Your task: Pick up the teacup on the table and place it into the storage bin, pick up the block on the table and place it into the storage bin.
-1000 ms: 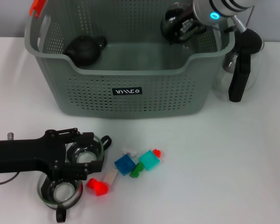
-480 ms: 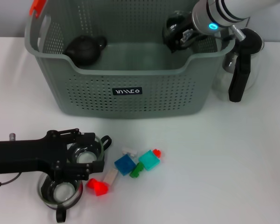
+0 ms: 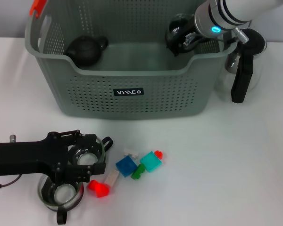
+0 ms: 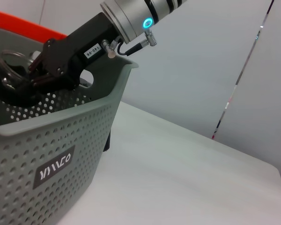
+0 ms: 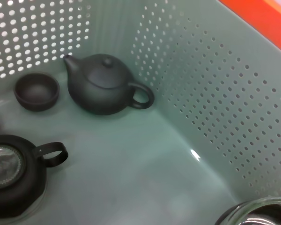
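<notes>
**Right gripper (image 3: pixel 181 35) holding a glass teacup (image 3: pixel 178 26) over the storage bin (image 3: pixel 132 89), ready for release.**
The clear, dark-handled cup hangs inside the bin's far right corner, above its floor (a dark teapot (image 5: pixel 103 84) already sits there). Left gripper (image 3: pixel 82 162) rests on the worktop (image 3: pixel 226 165) over glass cups beside the coloured blocks (image 3: pixel 132 165); its fingers are spread.

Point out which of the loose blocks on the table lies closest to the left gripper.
The red block, just beside the left gripper; the blue block and teal block lie farther toward the right.
</notes>
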Tool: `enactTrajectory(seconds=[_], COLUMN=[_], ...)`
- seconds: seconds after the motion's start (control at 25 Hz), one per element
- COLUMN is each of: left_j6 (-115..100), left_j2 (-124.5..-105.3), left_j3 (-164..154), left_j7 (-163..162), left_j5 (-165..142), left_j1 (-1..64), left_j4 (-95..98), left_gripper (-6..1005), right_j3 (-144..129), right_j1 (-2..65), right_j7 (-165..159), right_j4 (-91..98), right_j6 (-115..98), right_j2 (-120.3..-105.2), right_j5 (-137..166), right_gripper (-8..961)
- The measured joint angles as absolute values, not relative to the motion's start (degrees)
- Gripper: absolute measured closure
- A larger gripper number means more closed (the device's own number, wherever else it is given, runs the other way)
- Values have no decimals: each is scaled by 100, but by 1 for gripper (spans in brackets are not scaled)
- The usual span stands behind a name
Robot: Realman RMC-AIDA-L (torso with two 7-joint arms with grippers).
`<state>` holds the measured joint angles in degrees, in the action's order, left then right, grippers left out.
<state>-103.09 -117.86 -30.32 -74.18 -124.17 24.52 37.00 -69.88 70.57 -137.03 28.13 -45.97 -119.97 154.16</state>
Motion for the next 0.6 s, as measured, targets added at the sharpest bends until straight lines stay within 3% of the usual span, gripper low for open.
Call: enactTrajectory(seconds=[0.56,0.6], left_j6=[-10309,-10310], left_j2=[-11788,-11791], left_j3=[-3032,-3032], left_j7=[-7418,-7417], left_j5=[-12417,-12417], left_j1=[2418,2418], left_j4=[3700,3700], left_gripper=[125,125], right_j3=[-7062,-7066], right_j1=[7040,7040], right_j7=[-13621,-13619], right_j4=[3022,3033], right_j6=[-4621,-4625], right_j2=[-12014,-12014], right_j5=[15412,15413], right_gripper=[881,835])
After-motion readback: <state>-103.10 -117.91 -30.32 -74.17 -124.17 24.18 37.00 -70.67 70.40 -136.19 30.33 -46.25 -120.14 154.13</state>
